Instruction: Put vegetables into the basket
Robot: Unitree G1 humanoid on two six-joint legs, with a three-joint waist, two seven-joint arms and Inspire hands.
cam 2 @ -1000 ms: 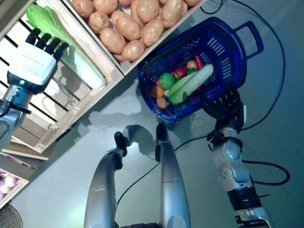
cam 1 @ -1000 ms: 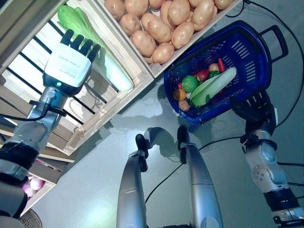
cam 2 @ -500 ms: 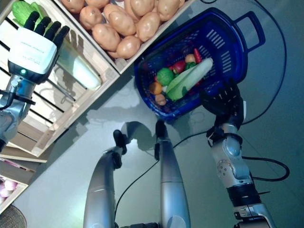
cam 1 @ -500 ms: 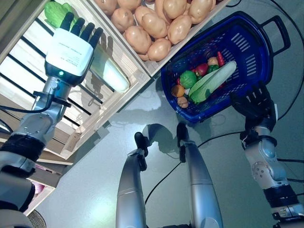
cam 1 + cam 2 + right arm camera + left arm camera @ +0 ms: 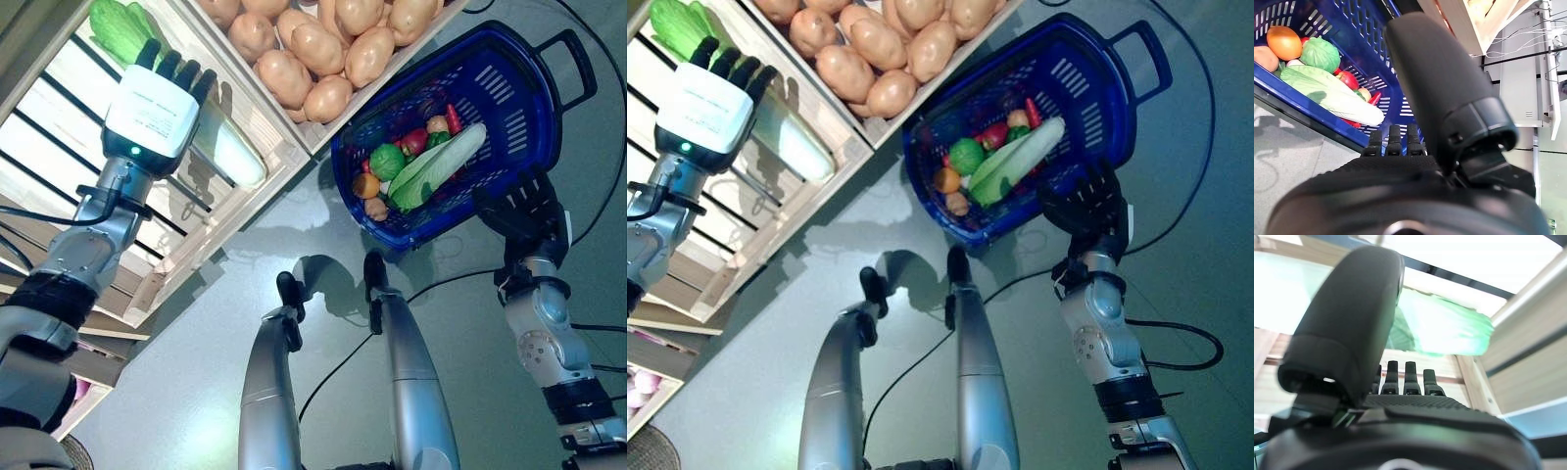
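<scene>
Fingers straight, left hand (image 5: 150,108) hovers over crate's cabbage (image 5: 227,152) to grab it; right hand (image 5: 524,217), relaxed, hovers by basket (image 5: 509,93).

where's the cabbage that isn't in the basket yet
The loose cabbage lies in the slatted wooden crate on the robot's left, beside the potatoes, partly under the open left hand.

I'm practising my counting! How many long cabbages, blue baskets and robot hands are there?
Chinese cabbages: 2 (crate, basket)
Blue basket: 1
Robot hands: 2 (left hand, right hand)
Total: 5
</scene>
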